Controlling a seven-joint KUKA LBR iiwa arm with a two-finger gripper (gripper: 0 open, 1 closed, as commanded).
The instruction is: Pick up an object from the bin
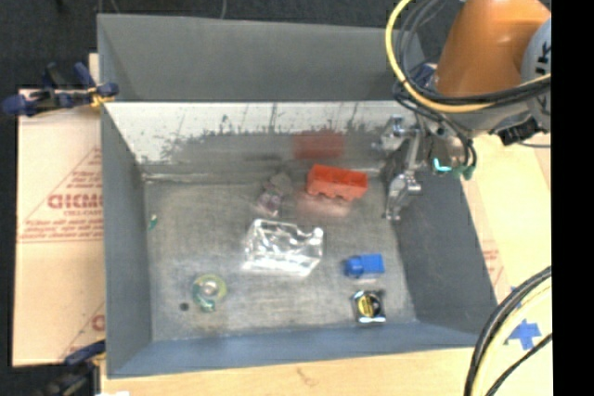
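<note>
My gripper [398,198] hangs over the right part of the bin near the back, below the orange-covered wrist. Just to its left lies a red toy brick [336,183] on the bin floor, apart from the gripper. A small blue block [364,265] sits in front of the gripper, toward the near right. A black and yellow tape measure [369,305] lies in the near right corner. Nothing shows in the gripper.
A crumpled clear plastic bag [283,246] lies mid-bin. A small grey piece [274,195] sits behind it, left of the red brick. A pale greenish ring [208,290] rests near the front left. The bin's sloped right wall rises close beside the gripper.
</note>
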